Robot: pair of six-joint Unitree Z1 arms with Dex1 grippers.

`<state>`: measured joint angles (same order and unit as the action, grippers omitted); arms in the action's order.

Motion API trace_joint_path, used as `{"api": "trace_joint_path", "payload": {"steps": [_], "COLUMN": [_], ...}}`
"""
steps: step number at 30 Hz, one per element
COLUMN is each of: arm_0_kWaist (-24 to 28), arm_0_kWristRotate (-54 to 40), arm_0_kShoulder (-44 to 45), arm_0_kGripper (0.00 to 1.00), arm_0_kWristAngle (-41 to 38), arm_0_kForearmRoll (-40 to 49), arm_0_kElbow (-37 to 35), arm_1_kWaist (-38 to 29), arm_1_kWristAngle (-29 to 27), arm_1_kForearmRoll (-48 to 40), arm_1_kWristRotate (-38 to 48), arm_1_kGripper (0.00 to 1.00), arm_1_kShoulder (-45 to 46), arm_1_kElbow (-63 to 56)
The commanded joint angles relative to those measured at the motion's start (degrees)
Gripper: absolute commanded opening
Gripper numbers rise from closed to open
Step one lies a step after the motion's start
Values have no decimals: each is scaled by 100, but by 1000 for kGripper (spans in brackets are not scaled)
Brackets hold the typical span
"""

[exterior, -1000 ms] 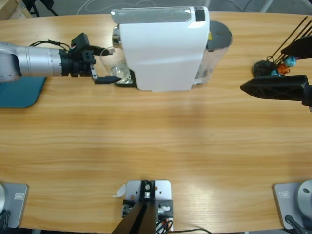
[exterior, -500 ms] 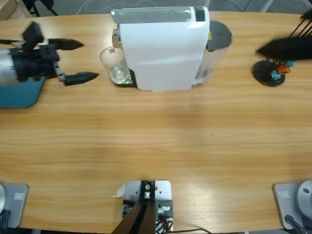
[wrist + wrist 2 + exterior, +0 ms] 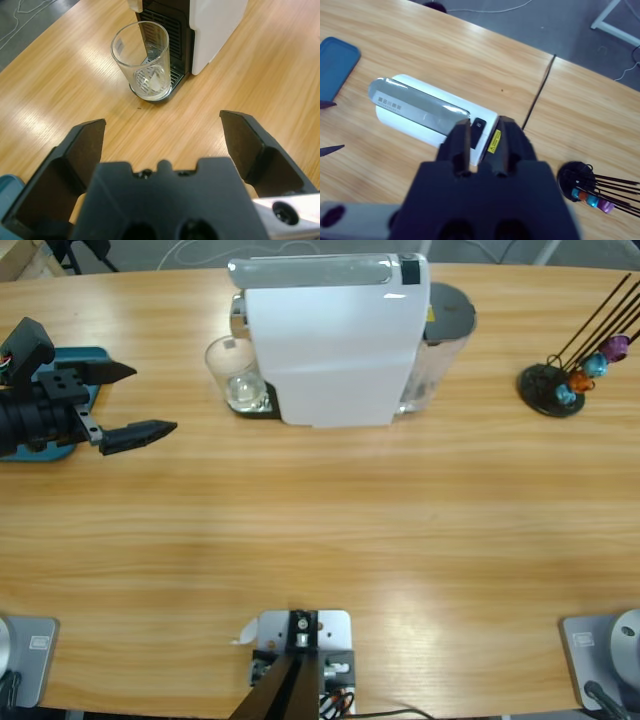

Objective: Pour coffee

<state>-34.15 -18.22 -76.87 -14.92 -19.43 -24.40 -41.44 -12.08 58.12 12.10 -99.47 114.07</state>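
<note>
A clear glass tumbler point(image 3: 236, 376) stands upright on the drip tray of the white coffee machine point(image 3: 330, 340). In the left wrist view the tumbler point(image 3: 145, 65) looks clear, and no dark coffee shows in it. My left gripper point(image 3: 142, 400) is open and holds nothing, a good way left of the tumbler; in its own view the gripper point(image 3: 162, 120) faces the glass across bare wood. My right gripper point(image 3: 482, 127) is out of the high view. It hangs high off to the right of the machine point(image 3: 420, 110), jaws together and holding nothing.
A blue mat point(image 3: 40, 450) lies under the left arm at the table's left edge. A black capsule holder point(image 3: 552, 388) with colourful capsules on thin rods stands at the far right. The machine's grey water tank point(image 3: 448, 320) sits at its right side.
My left gripper has drawn back to the left, away from the tumbler, jaws open. The right arm rose and left the high view.
</note>
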Motion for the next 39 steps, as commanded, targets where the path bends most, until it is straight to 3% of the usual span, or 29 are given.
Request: {"api": "trace_joint_path", "payload": {"steps": [1,11,16,39], "arm_0_kWaist": [31,49,49,116], "arm_0_kWristRotate": [80,73,64,205], "arm_0_kShoulder": [-53,-120,-101,-150], "arm_0_kGripper": [1000,1000,1000,1000], "arm_0_kWristAngle": [193,197,179,192], "arm_0_kForearmRoll": [36,17,-15,-8], "arm_0_kElbow": [75,54,49,58], "arm_1_kWaist": [382,904,997,883], "arm_1_kWristAngle": [422,1581,1862,1814], "arm_1_kForearmRoll": [928,972,1123,1445], "arm_1_kWristRotate": [15,99,99,-50], "arm_1_kGripper": [0,0,0,0], "arm_1_kShoulder": [-630,-1027,-1346,-1709], "arm_1_kElbow": [757,739,924,1156]}}
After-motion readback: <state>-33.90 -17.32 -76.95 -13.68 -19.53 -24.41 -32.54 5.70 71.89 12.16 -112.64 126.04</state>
